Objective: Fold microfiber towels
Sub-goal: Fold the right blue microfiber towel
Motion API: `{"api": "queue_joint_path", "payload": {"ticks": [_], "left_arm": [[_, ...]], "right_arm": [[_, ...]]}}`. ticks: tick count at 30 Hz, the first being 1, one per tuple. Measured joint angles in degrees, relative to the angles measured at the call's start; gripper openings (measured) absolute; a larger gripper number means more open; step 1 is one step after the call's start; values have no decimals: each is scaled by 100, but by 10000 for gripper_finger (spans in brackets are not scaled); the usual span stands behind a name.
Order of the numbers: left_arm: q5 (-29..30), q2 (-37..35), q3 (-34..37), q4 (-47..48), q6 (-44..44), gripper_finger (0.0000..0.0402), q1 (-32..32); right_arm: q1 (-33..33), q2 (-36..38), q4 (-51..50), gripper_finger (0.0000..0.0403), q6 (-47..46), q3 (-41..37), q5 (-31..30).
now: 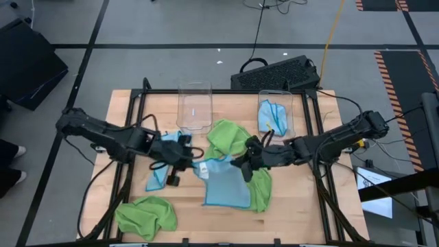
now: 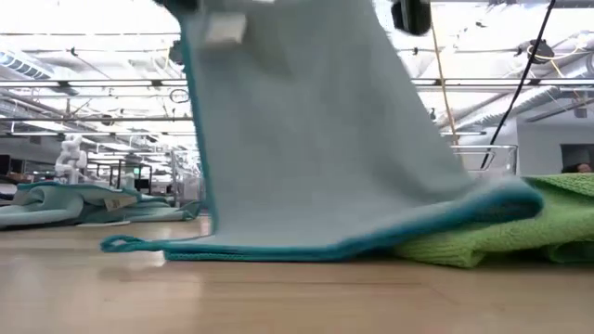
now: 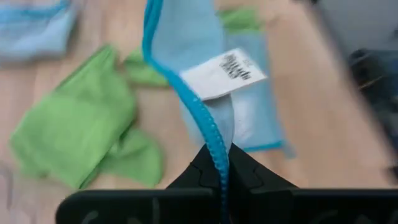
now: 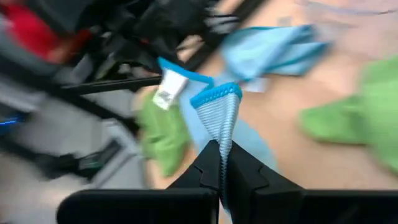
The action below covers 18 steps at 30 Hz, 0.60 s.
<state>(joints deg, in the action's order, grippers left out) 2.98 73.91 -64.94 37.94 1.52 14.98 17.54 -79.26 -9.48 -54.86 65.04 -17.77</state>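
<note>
Hanging between the two claws, a light blue towel (image 1: 225, 184) is being lifted at mid-desk, its top edge raised and its lower part draping onto the wooden desk (image 1: 137, 116). The left claw (image 1: 194, 160) is pinching the towel's teal-stitched hem at the corner by the white label (image 3: 224, 73), its fingers (image 3: 205, 168) closed on the cloth. The right claw (image 1: 241, 161) is gripping the opposite upper corner, its fingers (image 4: 239, 168) clamped on a folded bit of hem.

From the desk's centre:
- at 12 o'clock, a crumpled green towel (image 1: 226, 136) is lying, and beyond it a clear bin (image 1: 195, 104) is standing;
- at 1 o'clock, a second clear bin (image 1: 276, 113) is holding a blue towel (image 1: 270, 118);
- at 4 o'clock, a green towel (image 1: 260, 189) is lying partly beneath the held towel;
- at 7 o'clock, another green towel (image 1: 145, 214) is bunched near the desk edge;
- at 9 o'clock, a further blue towel (image 1: 158, 177) is lying beneath the left arm.
</note>
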Motion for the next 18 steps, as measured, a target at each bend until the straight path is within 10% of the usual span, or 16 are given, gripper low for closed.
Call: {"api": "queue_joint_path", "payload": {"ticks": [11, 18], "left_arm": [[188, 7, 1124, -1770, -121, 3, -960], [-107, 7, 1577, -1980, 311, 3, -923]], "right_arm": [[-845, -2, -134, 4, 308, -926, -110], [-1123, 20, 282, 5, 790, -1315, 1161]]}}
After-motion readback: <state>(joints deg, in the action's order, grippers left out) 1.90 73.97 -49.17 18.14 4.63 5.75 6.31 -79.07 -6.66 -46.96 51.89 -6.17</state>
